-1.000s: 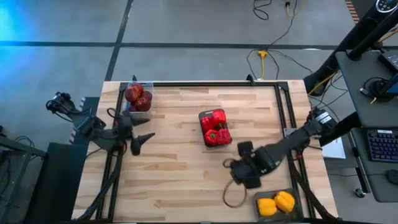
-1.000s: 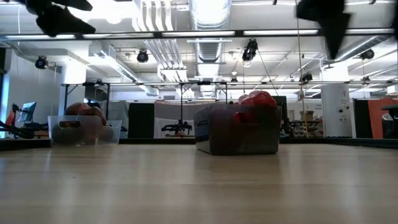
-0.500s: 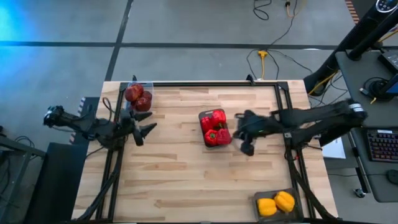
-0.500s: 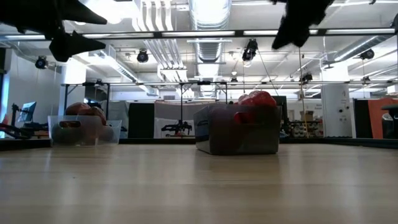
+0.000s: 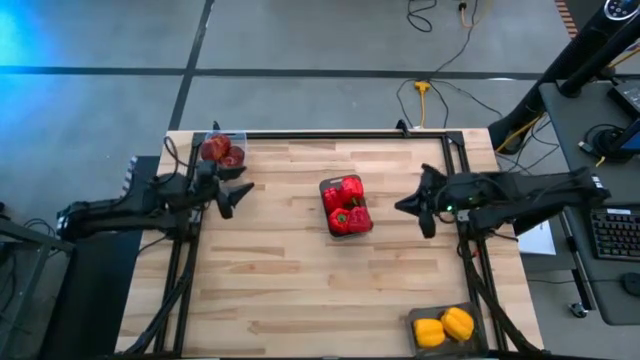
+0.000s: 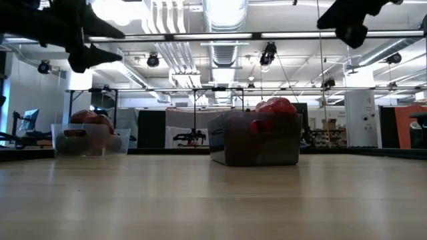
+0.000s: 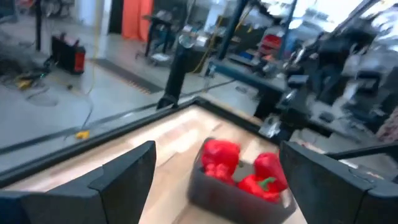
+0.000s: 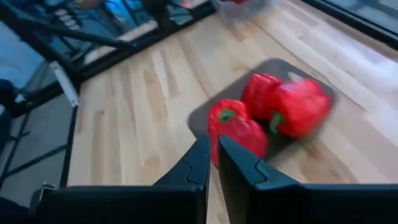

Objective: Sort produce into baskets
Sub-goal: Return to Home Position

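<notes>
High view shows wooden table [image 5: 280,285] on grey floor [image 5: 300,40], left gripper [image 5: 240,200] with fingers spread, right gripper [image 5: 405,206] with fingers clenched together.

No lettering, label, brand or number can be read anywhere — not on the clear bin [image 5: 241,150], the mesh bin [image 5: 322,200] of red peppers, the corner bin [image 5: 415,318], the wooden table [image 5: 300,280] — nor on the blurred room gear behind.

A clear bin [image 6: 90,143] of apples [image 6: 91,118] stands far left on the tabletop [image 6: 213,200], and a dark mesh bin [image 6: 257,145] of red peppers [image 6: 276,107] stands at centre. The left gripper [image 6: 108,44] and right gripper [image 6: 348,25] hang high above.
</notes>
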Robot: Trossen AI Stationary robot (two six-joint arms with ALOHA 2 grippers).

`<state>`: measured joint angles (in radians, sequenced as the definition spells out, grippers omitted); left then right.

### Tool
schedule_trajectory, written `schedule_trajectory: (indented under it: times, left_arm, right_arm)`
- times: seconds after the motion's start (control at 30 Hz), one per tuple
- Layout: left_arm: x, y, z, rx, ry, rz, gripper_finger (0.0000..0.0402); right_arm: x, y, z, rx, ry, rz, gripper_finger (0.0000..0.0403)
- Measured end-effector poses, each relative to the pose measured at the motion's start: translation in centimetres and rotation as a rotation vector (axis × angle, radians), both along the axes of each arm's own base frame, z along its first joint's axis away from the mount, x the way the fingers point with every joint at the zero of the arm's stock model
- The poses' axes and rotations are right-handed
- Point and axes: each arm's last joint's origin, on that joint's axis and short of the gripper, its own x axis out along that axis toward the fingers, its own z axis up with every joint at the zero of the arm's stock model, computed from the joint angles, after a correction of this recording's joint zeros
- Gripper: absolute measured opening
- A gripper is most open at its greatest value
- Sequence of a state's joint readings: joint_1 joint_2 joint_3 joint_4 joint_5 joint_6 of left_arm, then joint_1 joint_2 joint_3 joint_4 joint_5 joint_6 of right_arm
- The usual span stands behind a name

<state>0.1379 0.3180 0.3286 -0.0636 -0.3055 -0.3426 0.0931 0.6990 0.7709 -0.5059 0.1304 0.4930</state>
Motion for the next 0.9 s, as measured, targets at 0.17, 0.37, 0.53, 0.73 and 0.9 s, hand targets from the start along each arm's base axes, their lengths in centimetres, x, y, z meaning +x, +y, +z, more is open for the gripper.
schedule_trajectory:
  times: [0.17,0.37,0.53,0.73,0.9]
  left_arm:
    - [-0.5,-0.1,-0.1,0.023,-0.021,-0.004,0.0323]
    - [-1.3,-0.2,-0.8,0.028,-0.058,-0.013,0.0323]
    - [-2.0,-0.4,-1.9,0.024,-0.099,-0.018,0.0323]
    - [-2.3,-0.5,-3.2,0.003,-0.138,-0.048,0.0323]
    - [-2.3,-0.6,-3.8,-0.012,-0.145,-0.088,0.0323]
  right_arm:
    - [1.4,0.8,-2.2,-0.159,-0.238,0.189,0.0022]
    - [0.1,0.8,-2.9,-0.237,-0.454,0.266,0.0023]
    - [-1.3,0.7,-4.5,-0.202,-0.387,0.270,0.0022]
    - [-1.2,0.5,-7.2,-0.189,-0.208,0.216,0.0022]
    - [-0.6,0.9,-8.9,-0.170,-0.245,0.302,0.0022]
